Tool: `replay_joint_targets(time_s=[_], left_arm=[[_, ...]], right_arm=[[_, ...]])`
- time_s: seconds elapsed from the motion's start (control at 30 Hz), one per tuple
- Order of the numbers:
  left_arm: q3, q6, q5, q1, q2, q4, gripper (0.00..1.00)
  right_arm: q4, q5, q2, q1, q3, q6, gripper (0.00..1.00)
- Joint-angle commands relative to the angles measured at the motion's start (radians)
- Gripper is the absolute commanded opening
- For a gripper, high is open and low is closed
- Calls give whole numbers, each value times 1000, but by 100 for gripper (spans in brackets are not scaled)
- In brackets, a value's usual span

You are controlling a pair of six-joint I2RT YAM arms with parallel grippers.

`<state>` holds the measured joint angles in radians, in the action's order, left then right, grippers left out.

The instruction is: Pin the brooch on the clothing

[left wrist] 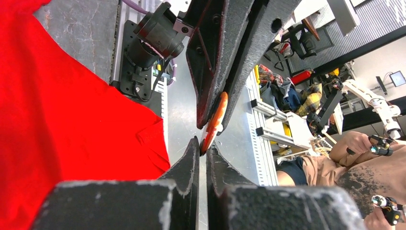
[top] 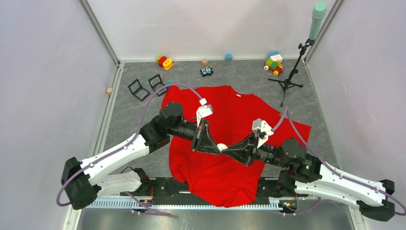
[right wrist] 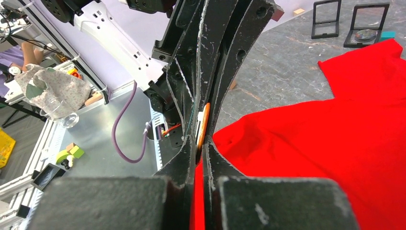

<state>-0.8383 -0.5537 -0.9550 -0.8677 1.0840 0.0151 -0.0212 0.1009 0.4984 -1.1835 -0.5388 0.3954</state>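
Note:
The clothing, a red T-shirt (top: 230,179), lies flat on the grey table; it also shows in the left wrist view (left wrist: 48,120) and the right wrist view (right wrist: 335,143). The brooch (top: 221,147) is a small round disc, white with an orange rim, held edge-on above the middle of the shirt. My left gripper (top: 215,147) and right gripper (top: 228,150) meet tip to tip and both pinch it. In the left wrist view the brooch (left wrist: 214,122) sits between the left gripper's tips (left wrist: 203,145) and the right fingers above. In the right wrist view the right gripper (right wrist: 200,146) holds the brooch (right wrist: 203,125) by its lower edge.
Two black folding frames (top: 147,87) stand just left of the shirt's far sleeve. Toy blocks (top: 164,62), a small toy car (top: 206,71) and a block vehicle (top: 274,63) lie along the back. A microphone stand (top: 290,79) is at the back right. A wooden cube (top: 109,90) lies at the left wall.

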Motion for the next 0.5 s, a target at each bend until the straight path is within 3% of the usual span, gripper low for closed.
replay_joint_targets(time_s=[0.0,0.1,0.2,0.3,0.47], left_arm=[[-9,15,0,-18,-21,23,2],[-37,97,89,-17,-41,-79,2],[-52,135,197,-16,-49,-121,2],[-64,135,298,-12,-38,-159,2],[-82,157,352,21,-45,-234,2]], right_arm=[[-6,39,11,-4,-24,-28,19],[30,-16,8,-3,-56,-48,56],[63,-162,-3,-4,-74,-45,82],[57,-200,8,-4,-87,-51,96],[135,-331,99,-2,-172,-33,98]])
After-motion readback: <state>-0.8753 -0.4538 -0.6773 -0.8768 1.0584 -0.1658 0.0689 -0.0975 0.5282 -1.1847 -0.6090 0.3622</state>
